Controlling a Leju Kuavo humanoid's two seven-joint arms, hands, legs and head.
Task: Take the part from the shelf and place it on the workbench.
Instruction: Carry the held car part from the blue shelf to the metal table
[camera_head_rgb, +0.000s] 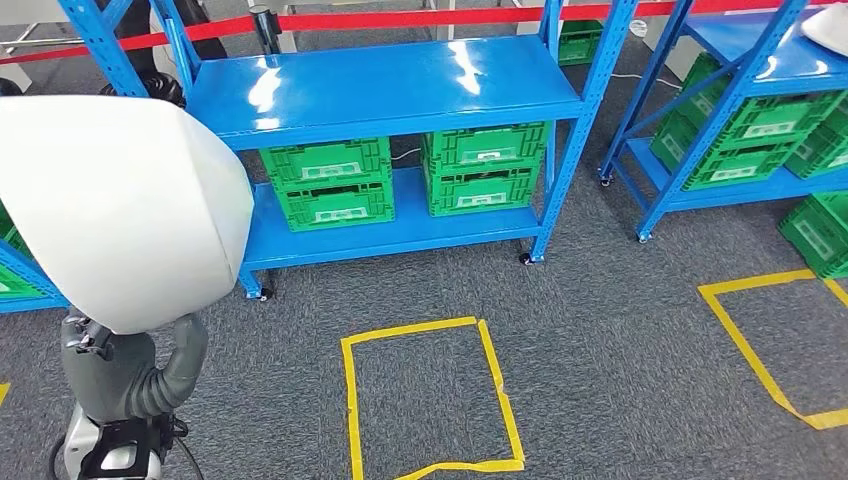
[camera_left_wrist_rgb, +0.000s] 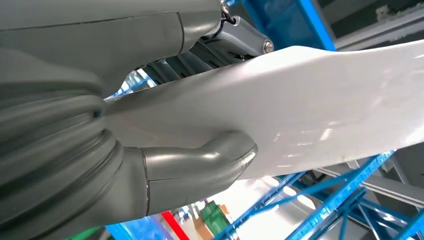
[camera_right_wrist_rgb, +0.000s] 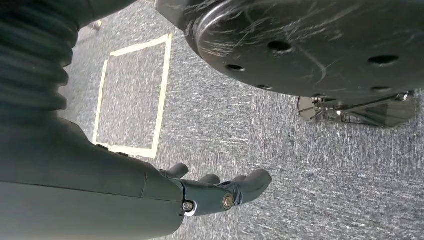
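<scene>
Filling the left side of the head view, the big white part (camera_head_rgb: 120, 210) sits raised in the left hand (camera_head_rgb: 135, 375), whose thumb (camera_left_wrist_rgb: 200, 162) presses on its smooth underside in the left wrist view while the darker fingers clamp from the other face. So the pickup looks done; carrying and setting it on the bench is what remains, and I see no bench here. Beyond the part, the blue shelf (camera_head_rgb: 385, 85) stands at upper center with green crates (camera_head_rgb: 335, 185) on its lower level, and a yellow tape square (camera_head_rgb: 430, 395) marks the grey carpet below. The right hand (camera_right_wrist_rgb: 220, 190) hangs over the carpet, loose and empty, fingers slightly curled. The part's far edge is cut off by the frame.
</scene>
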